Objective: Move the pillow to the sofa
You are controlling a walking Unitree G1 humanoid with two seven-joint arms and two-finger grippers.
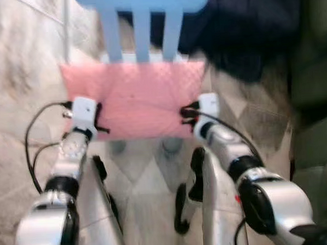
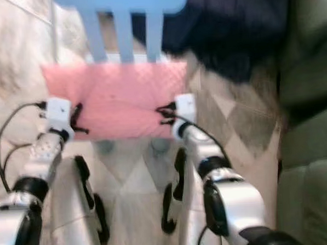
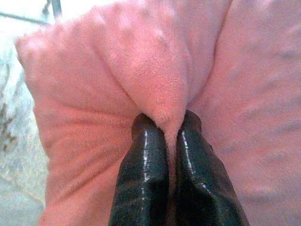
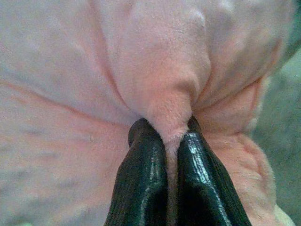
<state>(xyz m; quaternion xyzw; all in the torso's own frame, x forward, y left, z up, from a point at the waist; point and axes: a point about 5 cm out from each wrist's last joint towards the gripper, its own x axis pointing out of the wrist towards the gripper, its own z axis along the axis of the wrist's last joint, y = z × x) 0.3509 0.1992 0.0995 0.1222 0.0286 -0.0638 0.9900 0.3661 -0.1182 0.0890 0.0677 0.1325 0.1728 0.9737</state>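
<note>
Both silver arms stretched forward over the pale patterned floor. Left gripper pinching a fold of the pink pillow near its left edge, 2 black fingers pressed onto fabric. Right gripper pinching the right edge likewise. Pillow just before the blue chair; green sofa at right.

- Both eye views are soft with motion blur, the blue chair smeared at the top edge
- Daylight is bright and even on the pale floor; the right side sinks into dark shadow
- Wrist views are sharper: the pillow shows its fuzzy nap, washed out near the top
- Glossy glare streaks run down the black fingers
</note>
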